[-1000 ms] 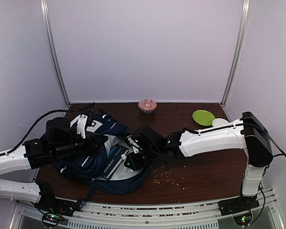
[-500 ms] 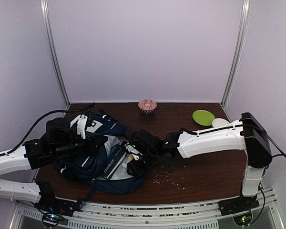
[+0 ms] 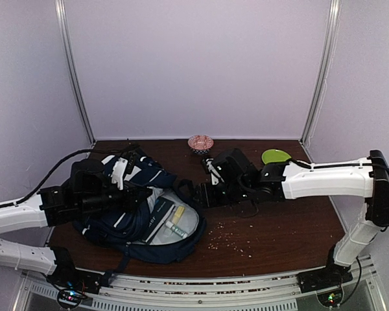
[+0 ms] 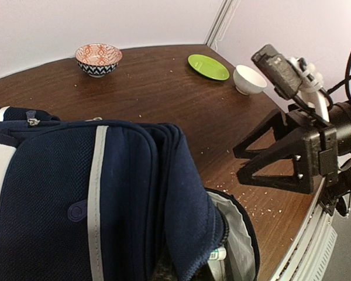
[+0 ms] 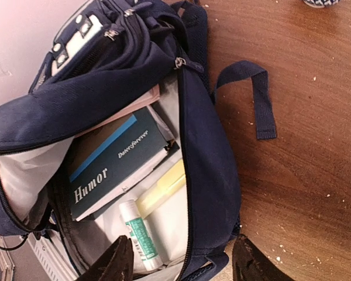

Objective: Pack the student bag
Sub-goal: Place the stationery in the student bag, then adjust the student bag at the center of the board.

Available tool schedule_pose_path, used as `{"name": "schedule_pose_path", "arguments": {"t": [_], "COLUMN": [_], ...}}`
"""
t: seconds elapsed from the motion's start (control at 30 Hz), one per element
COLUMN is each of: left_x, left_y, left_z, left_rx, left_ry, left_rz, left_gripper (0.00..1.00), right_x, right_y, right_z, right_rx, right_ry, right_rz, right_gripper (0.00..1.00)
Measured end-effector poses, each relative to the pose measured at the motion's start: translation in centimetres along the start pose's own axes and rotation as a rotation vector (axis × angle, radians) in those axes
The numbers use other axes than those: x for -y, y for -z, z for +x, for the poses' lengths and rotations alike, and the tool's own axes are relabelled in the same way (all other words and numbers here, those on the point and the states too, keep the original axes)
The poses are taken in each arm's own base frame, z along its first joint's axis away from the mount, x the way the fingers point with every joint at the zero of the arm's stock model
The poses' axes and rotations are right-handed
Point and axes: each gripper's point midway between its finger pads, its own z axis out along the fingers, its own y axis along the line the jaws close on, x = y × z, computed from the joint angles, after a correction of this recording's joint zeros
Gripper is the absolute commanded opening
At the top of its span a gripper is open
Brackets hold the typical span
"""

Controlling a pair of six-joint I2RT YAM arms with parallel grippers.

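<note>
The student bag (image 3: 126, 223) lies at the table's left with its mouth open toward the right. My left gripper (image 3: 140, 192) is shut on the bag's upper flap (image 4: 134, 193) and holds it up; its fingers are hidden under the fabric in the left wrist view. Inside, on the pale lining, lie a dark "Humor" book (image 5: 114, 164), a yellow flat item (image 5: 161, 187) and a white-and-green glue stick (image 5: 139, 234). My right gripper (image 3: 193, 193) hangs open just outside the bag's rim, with nothing between its fingers (image 5: 114, 264).
A patterned bowl (image 3: 200, 143) stands at the back edge, with a green plate (image 3: 276, 156) to its right and a white cup (image 4: 249, 79) beside that. Crumbs (image 3: 228, 241) dot the wood near the bag. A loose bag strap (image 5: 260, 102) lies on the table.
My right gripper has drawn back out of the bag, up and to the right, and has opened. The yellow item and glue stick now show inside. The left gripper has kept its hold.
</note>
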Motion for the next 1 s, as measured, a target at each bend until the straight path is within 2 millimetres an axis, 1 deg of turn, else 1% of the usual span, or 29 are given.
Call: {"name": "schedule_pose_path", "arguments": {"t": [0.1, 0.13, 0.23, 0.4, 0.53, 0.63, 0.7, 0.77, 0.9, 1.0], "left_x": [0.2, 0.2, 0.6, 1.2, 1.4, 1.5, 1.6, 1.7, 2.3, 2.7], "left_y": [-0.5, -0.7, -1.3, -2.1, -2.2, -2.2, -2.2, -2.2, -2.4, -3.2], "left_z": [0.4, 0.5, 0.9, 1.8, 1.6, 1.6, 1.6, 1.3, 0.3, -0.4], "left_rx": [-0.020, -0.028, -0.051, -0.084, -0.085, -0.087, -0.088, -0.084, -0.074, -0.085], "left_ry": [0.000, 0.000, -0.002, -0.009, -0.011, -0.012, -0.013, -0.013, -0.019, -0.036], "left_rz": [0.011, 0.015, 0.029, 0.043, 0.048, 0.052, 0.053, 0.056, 0.066, 0.071], "left_gripper": [0.00, 0.00, 0.00, 0.00, 0.00, 0.00, 0.00, 0.00, 0.00, 0.00], "right_x": [0.8, 1.0, 1.4, 1.1, 1.3, 1.4, 1.6, 2.0, 2.6, 3.4], "right_y": [-1.3, -1.8, -2.7, -3.1, -3.3, -3.8, -4.5, -4.7, -4.2, -3.1], "right_z": [1.1, 1.8, 3.1, 3.6, 4.1, 4.6, 4.9, 5.1, 4.5, 3.7], "right_rx": [-0.036, -0.059, -0.106, -0.142, -0.163, -0.186, -0.198, -0.202, -0.167, -0.117], "right_ry": [-0.013, -0.014, -0.008, 0.006, 0.012, 0.022, 0.031, 0.034, 0.017, -0.018], "right_rz": [0.028, 0.040, 0.064, 0.082, 0.095, 0.110, 0.124, 0.144, 0.173, 0.191], "right_gripper": [0.57, 0.57, 0.55, 0.51, 0.45, 0.35, 0.27, 0.20, 0.08, 0.01]}}
